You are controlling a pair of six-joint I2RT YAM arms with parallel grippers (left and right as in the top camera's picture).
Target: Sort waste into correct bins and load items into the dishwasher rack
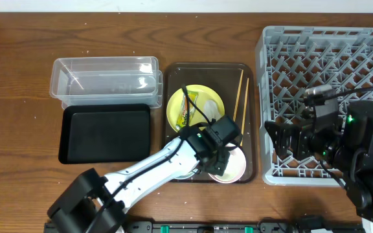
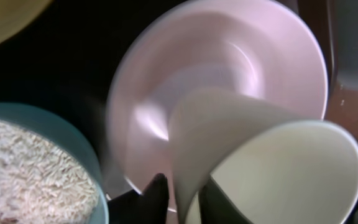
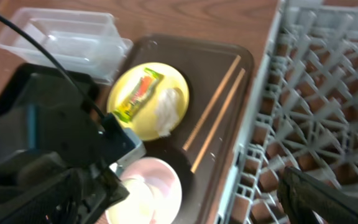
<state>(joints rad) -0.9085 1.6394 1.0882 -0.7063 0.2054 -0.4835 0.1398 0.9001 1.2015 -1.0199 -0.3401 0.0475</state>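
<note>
Left fingers (image 2: 151,200) were clamped on the cup (image 2: 291,174), one inside its wall, one outside! It was roughly upright over the pink bowl (image 2: 229,56). Just beside sat the blue bowl (image 2: 73,134), full of rice (image 2: 23,177). Beyond, the plate (image 3: 174,78) carried wrapper (image 3: 138,93) and scrap (image 3: 166,109), with chopsticks (image 1: 240,97) alongside on the brown tray (image 1: 173,71). Right fingers (image 3: 325,199) hovered over the rack (image 1: 329,52); they were wide open. The tub (image 1: 105,77) and black tray (image 1: 105,133) sat left on the bench (image 1: 18,97).

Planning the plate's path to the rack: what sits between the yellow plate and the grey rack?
Between the yellow plate and the rack lie two wooden chopsticks, side by side on the brown tray, then its right rim. Overhead and right wrist views both show it.
</note>
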